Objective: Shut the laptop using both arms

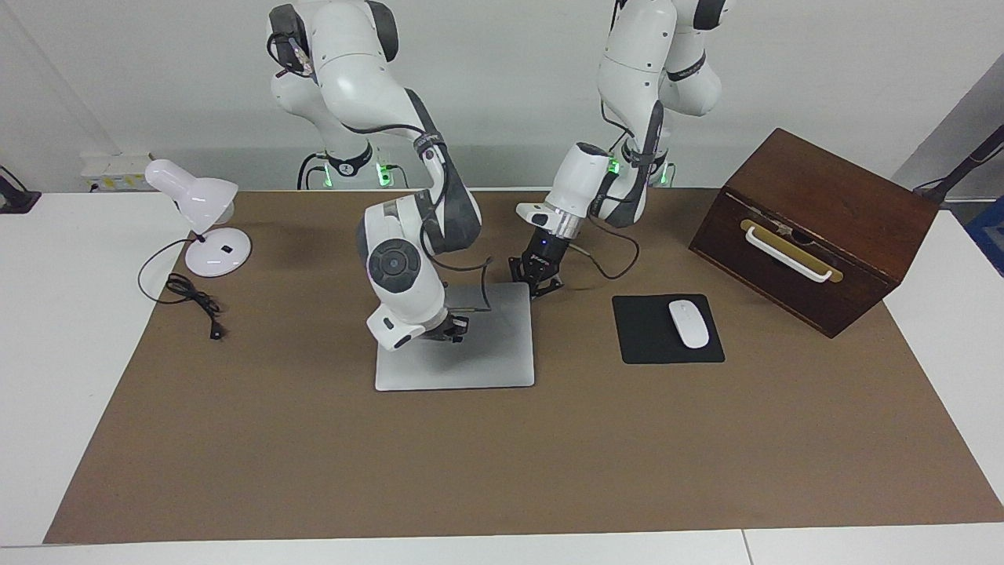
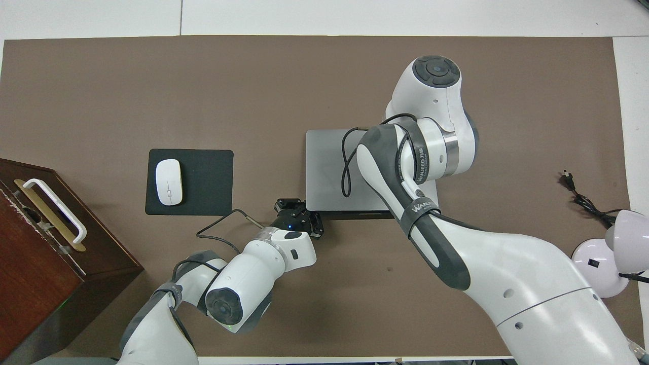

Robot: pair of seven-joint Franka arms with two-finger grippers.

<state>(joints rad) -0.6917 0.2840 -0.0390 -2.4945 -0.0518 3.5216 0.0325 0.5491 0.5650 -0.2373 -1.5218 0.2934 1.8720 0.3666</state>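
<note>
Slim silver-grey laptop (image 1: 455,349) at frame centre lies nearly flat. Right gripper (image 1: 449,328) presses its lid, pincer pressed together; left gripper (image 1: 536,275), likewise, sits at the upper corner. Excess downward force risks damaging the screen.

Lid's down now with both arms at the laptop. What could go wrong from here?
1. The right end effector sits on the laptop lid; more downward push could strain it.
2. Its cable hangs against the lid and could snag on retreat.
3. The left end effector, at the laptop's corner nearest the robots, may nudge it when withdrawing.
</note>
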